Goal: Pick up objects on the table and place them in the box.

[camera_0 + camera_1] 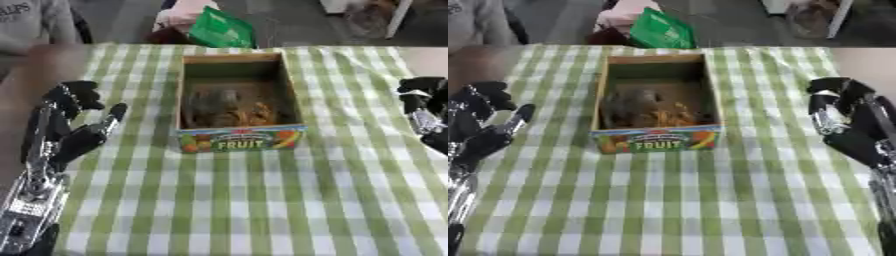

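Two hands: both in view, both empty; one at each side edge of the table
Table (262, 200): covered with a green-and-white checked cloth; flat, soft-looking weave; near half carries no loose items
Box (236, 140): rectangular cardboard, open top, brown inner walls; near wall printed in bright colours with the word FRUIT; stands at centre, towards the far side
Box contents: grey-brown rounded mass (630, 107) at left; yellow-orange pieces (677, 117) at right; both lie on the box floor; exact identity cannot be told
Left hand (66, 135): black fingers with silver joints on the arm below; raised at the left edge, fingers partly curled and pointing inward; holds nothing; well apart from the box
Right hand (850, 125): black and silver; at the right edge, fingers partly bent; holds nothing; well apart from the box
View difference: right eye view shows the right hand and forearm almost whole; left eye view cuts it at the edge, yet shows more of the left arm
Green bag (223, 29): glossy, crumpled; beyond the far table edge
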Tool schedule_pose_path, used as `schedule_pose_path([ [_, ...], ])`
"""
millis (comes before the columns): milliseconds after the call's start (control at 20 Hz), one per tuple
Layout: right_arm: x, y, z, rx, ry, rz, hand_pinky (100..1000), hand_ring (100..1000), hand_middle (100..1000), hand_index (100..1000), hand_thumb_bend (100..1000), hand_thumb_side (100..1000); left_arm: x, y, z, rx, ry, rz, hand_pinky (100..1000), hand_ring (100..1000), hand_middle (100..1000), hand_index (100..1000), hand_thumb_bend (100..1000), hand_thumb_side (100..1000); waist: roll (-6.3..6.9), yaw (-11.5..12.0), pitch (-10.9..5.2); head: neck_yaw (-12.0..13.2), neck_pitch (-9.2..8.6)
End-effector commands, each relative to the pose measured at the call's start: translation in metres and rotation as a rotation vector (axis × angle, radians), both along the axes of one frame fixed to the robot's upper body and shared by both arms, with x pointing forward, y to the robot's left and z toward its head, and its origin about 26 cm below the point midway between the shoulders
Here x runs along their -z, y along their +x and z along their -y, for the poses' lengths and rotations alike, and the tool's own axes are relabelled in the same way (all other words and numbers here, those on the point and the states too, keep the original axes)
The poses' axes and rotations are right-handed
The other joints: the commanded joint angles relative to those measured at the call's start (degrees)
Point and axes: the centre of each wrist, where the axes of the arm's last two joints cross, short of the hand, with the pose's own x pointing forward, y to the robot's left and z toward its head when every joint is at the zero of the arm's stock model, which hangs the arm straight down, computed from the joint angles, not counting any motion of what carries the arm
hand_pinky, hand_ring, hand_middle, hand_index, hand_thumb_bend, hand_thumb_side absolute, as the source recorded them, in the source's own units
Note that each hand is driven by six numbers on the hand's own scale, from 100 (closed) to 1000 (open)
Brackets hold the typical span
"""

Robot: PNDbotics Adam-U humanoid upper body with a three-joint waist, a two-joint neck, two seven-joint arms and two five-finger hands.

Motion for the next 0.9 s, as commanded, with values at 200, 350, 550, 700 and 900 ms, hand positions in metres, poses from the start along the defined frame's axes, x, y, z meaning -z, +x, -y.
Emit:
schedule_pose_path([
  [200,-0.0118,-0.0011,0.002,0.006,-0.018,0.044,822,917,711,838,100,325,-0.0083,-0.0005,0.0002,0.015,0.011,0.026,673,512,501,659,582,100,0.11,-0.1,-0.61,0.3,-0.57],
  [350,-0.0131,-0.002,0.0005,-0.026,-0.053,0.06,837,961,777,900,100,326,-0.0074,-0.001,0.0,0.017,0.013,0.022,674,512,501,660,589,100,0.25,-0.1,-0.81,0.3,-0.36],
  [550,-0.0138,-0.0019,0.0018,-0.04,-0.078,0.068,840,978,801,918,100,338,-0.0069,-0.0019,0.0002,0.018,0.009,0.022,674,512,501,660,598,100,0.51,-0.1,-1.04,0.4,-0.19],
  [700,-0.013,-0.0023,0.0025,-0.038,-0.077,0.068,840,979,803,920,100,343,-0.0067,-0.0021,0.0003,0.02,0.008,0.021,674,512,501,661,601,100,0.52,-0.2,-1.16,0.5,-0.14],
  [900,-0.0113,-0.003,0.0037,-0.034,-0.074,0.063,839,978,801,919,100,350,-0.006,-0.0025,0.0005,0.024,0.008,0.019,674,512,501,661,600,100,0.54,-0.3,-1.29,0.5,0.09],
])
